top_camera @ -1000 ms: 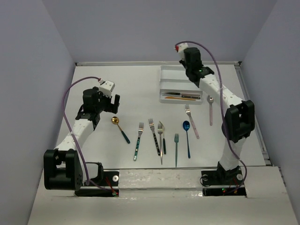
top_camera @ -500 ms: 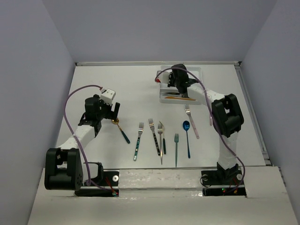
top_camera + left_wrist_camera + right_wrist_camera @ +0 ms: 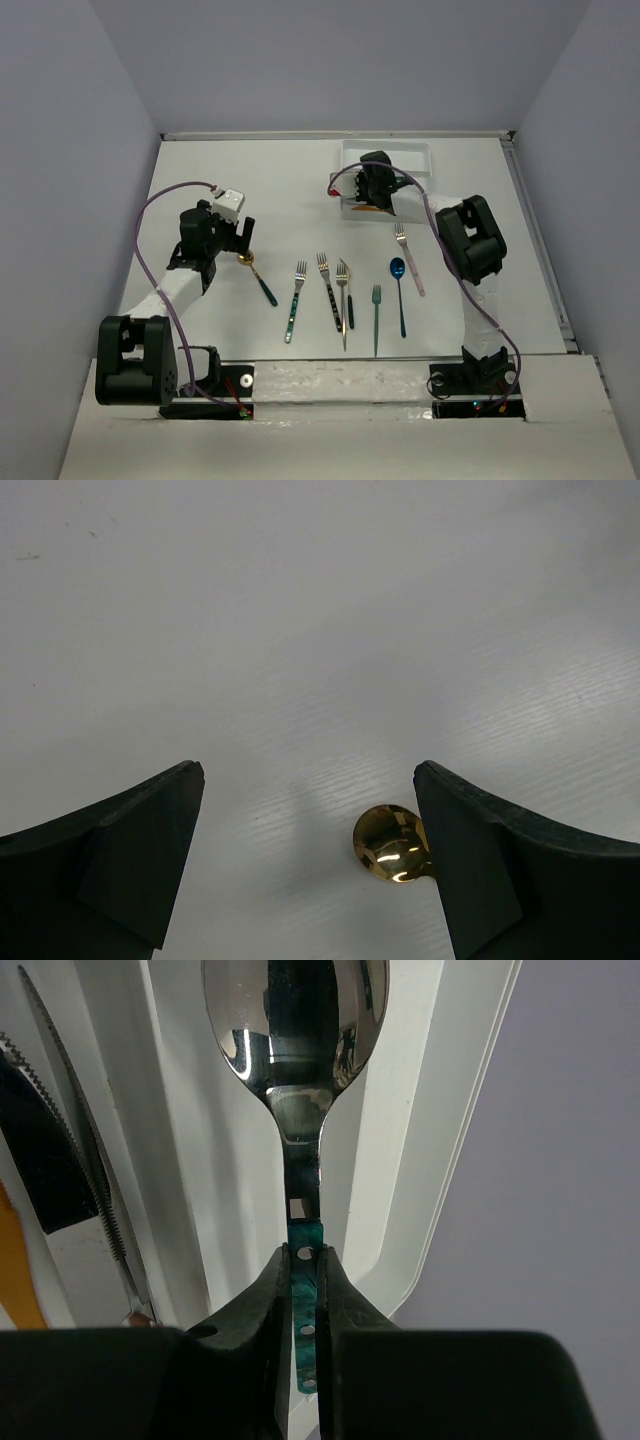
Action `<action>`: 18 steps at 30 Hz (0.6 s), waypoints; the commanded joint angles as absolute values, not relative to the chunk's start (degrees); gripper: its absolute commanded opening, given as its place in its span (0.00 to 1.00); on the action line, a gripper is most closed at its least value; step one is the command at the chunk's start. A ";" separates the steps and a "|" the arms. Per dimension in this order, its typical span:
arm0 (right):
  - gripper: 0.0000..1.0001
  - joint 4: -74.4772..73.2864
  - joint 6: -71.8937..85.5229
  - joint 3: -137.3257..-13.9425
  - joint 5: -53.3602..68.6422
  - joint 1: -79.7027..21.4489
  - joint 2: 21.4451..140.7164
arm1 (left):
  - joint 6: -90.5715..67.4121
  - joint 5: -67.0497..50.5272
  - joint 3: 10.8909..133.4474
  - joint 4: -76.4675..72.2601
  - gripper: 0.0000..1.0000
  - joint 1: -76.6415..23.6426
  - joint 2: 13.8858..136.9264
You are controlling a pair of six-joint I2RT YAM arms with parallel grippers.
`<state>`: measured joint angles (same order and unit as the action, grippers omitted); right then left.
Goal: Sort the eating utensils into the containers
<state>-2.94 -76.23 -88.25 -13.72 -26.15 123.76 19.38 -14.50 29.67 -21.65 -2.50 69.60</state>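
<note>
Your right gripper (image 3: pixel 303 1262) has dropped from high above the white plastic cutlery tray (image 3: pixel 405 152) to its left end, upper centre of the overhead view, and the arm now folds across the tray. Its fingers are pressed onto the teal handle of a silver spoon (image 3: pixel 296 1030). The bowl points to the top of the wrist view, over the compartment beside the tray's outer wall. You cannot tell whether the spoon touches the floor there.

Your left gripper (image 3: pixel 310 780) has come down toward the gold spoon (image 3: pixel 386 842). It is spread wide, with the spoon's bowl just inside the finger at the lower right of its view, on the white table (image 3: pixel 300 600).

Left of the held spoon, the tray holds three pieces:
- one serrated knife (image 3: pixel 95 1185)
- one black-handled piece (image 3: pixel 40 1150)
- one orange-gold piece at the frame edge

Eight pieces lie loose mid-frame overhead:
- Five forks: a teal-patterned fork (image 3: pixel 295 298), a black-handled fork (image 3: pixel 328 285), a plain silver fork (image 3: pixel 343 300), an all-teal fork (image 3: pixel 376 320) and a pink-handled fork (image 3: pixel 408 262).
- Two spoons: the gold one and a blue spoon (image 3: pixel 399 285).
- One dark slim piece (image 3: pixel 350 312) beside the silver fork, too small to name.
</note>
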 commanded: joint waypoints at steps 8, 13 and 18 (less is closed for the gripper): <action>0.05 3.25 -78.75 -84.91 -14.94 -24.61 122.87 | 19.51 -14.15 29.00 -25.22 0.99 -2.20 69.17; 0.19 4.66 -78.23 -83.58 -16.26 -24.08 122.43 | 19.42 -13.89 29.18 -25.14 0.99 -2.11 69.43; 0.43 5.62 -75.86 -84.72 -15.91 -24.08 120.94 | 19.42 -14.06 29.18 -25.14 0.99 -2.11 69.35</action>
<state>1.06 -77.67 -83.61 -15.27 -24.38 123.76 19.38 -14.46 29.61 -21.67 -2.50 69.60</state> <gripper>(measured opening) 0.366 0.989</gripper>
